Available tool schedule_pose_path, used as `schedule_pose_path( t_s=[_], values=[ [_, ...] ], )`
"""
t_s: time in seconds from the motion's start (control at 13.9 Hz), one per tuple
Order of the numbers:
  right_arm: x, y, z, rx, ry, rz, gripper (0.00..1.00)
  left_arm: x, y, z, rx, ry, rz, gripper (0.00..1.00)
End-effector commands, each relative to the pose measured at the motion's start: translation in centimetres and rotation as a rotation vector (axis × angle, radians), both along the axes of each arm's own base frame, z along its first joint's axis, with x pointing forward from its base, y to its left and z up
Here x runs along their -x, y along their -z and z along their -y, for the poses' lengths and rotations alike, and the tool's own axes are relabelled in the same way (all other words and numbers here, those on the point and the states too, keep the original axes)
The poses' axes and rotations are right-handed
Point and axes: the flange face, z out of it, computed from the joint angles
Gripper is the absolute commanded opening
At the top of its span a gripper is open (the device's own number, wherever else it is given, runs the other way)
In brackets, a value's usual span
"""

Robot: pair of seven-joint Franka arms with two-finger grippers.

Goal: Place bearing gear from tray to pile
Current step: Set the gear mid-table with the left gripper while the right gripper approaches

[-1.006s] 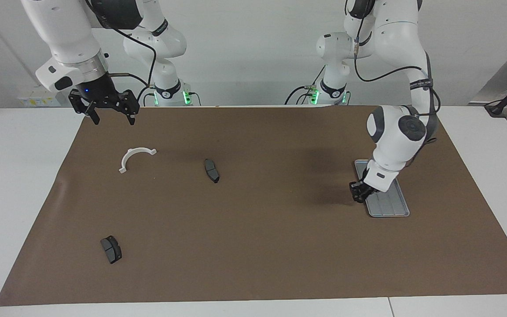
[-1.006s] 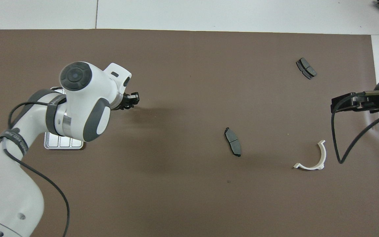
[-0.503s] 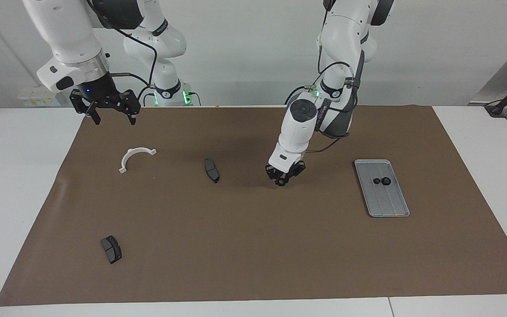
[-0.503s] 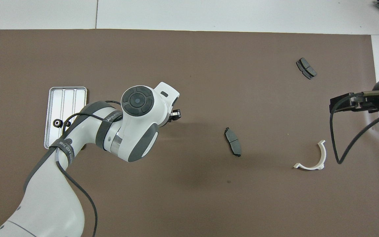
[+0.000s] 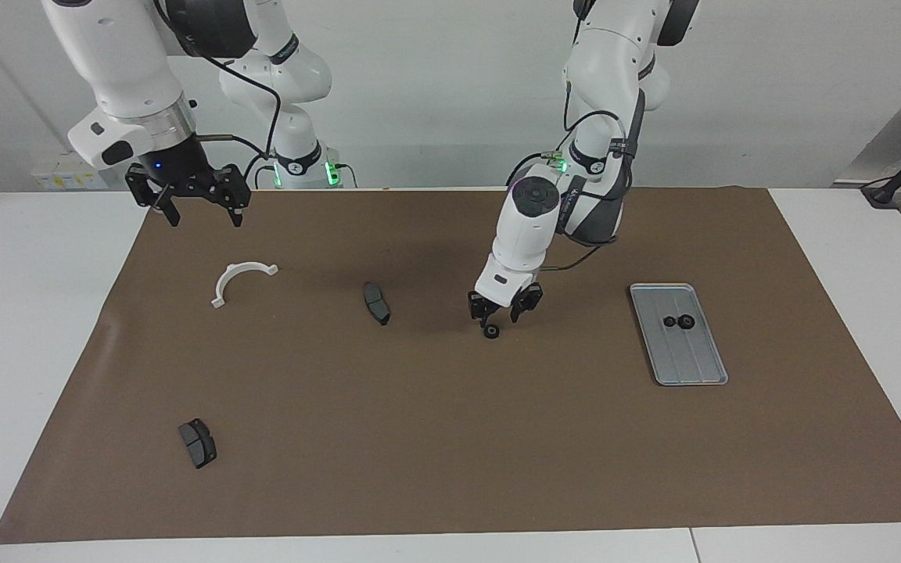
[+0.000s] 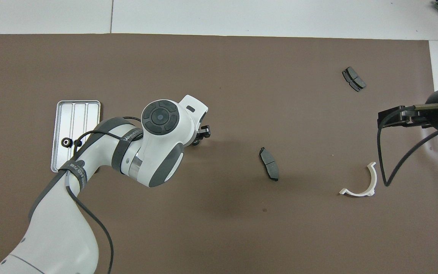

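My right pincer (image 5: 199, 211) waits spread over the mat's edge. My left pincer (image 5: 502, 311) hangs spread just above the bearing gear (image 5: 490, 331) lying on the mat, between the brake pad (image 5: 376, 303) and the tray (image 5: 701, 371).

The only lettering sits on the black strap (image 6: 75, 169) wrapped around the left arm's white forearm, and on the dark grey band (image 6: 129, 135) nearer its wrist joint. White characters show on both, but they cannot be made out. Nothing else on the table carries a mark or label.
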Motion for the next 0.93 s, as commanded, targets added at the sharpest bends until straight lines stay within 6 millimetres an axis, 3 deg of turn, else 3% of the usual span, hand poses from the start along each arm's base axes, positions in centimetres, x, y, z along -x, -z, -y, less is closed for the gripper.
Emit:
schedule_pose_path(
  t_s=[0.0,0.14,0.36,0.65,0.79,0.86],
  values=[
    [0.1,1.7,-3.3,-0.007,0.024,0.023,1.00,-3.0,-1.6,-4.2,0.008,-0.072,0.025,0.66],
    [-0.6,3.0,-6.6,-0.012,0.064,0.030,1.00,-5.0,-3.2,-9.2,-0.008,-0.094,0.018,0.61],
    [-1.5,6.2,-13.9,-0.027,0.130,0.051,1.00,-6.6,-4.5,-16.8,-0.034,-0.060,-0.012,0.61],
    [-2.2,13.3,-25.8,-0.062,0.263,0.085,1.00,-6.4,-2.6,-27.1,-0.054,0.058,-0.059,0.62],
    [-1.9,16.9,-30.4,-0.076,0.330,0.108,1.00,-5.9,-1.8,-30.5,-0.055,0.100,-0.075,0.62],
    [-2.2,18.1,-32.4,-0.094,0.363,0.121,1.00,-5.8,-1.4,-31.1,-0.055,0.103,-0.079,0.61]
  ],
)
